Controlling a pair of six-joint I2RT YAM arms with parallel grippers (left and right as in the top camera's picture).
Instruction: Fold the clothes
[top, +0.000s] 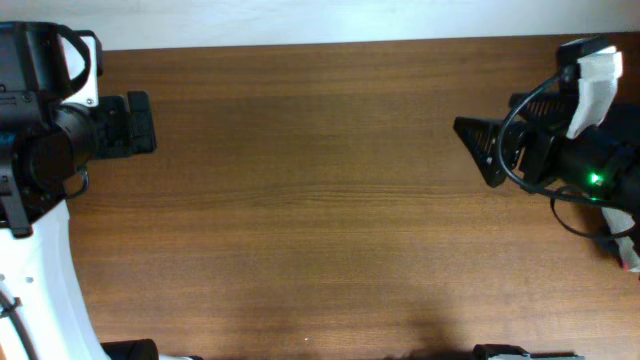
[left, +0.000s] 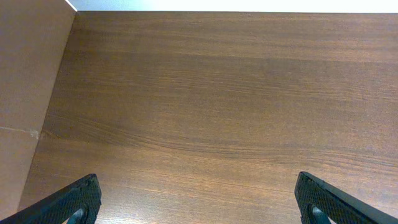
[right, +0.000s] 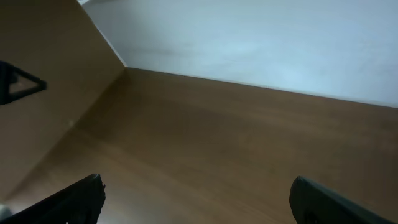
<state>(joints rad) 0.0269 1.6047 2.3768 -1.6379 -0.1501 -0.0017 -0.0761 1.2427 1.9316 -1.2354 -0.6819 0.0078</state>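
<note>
Overhead, you're seeing the left gripper (top: 135, 125) and right gripper (top: 478, 148) hanging at opposite ends of the wooden table (top: 320, 200); some of the clothes are showing at the right edge. Left wrist: its fingers (left: 74, 200) are standing wide apart, released. Right wrist: its fingers (right: 69, 200) are gaping likewise, gripping nothing.

The counter (top: 320, 200) looks like brown wood, or at least a wood-look top. It has fine grain lines running along it and a smooth satin finish with only a soft sheen, nothing mirror-like. The left gripper (top: 140, 124) and right gripper (top: 478, 148) both read as matt black plastic, faintly textured on the fingers. The shell (top: 40, 280) on the left arm is smooth white plastic, slightly glossy. A smooth black cable (top: 505, 145) loops over the right arm. The wall (right: 261, 43) is plain matt white.
</note>
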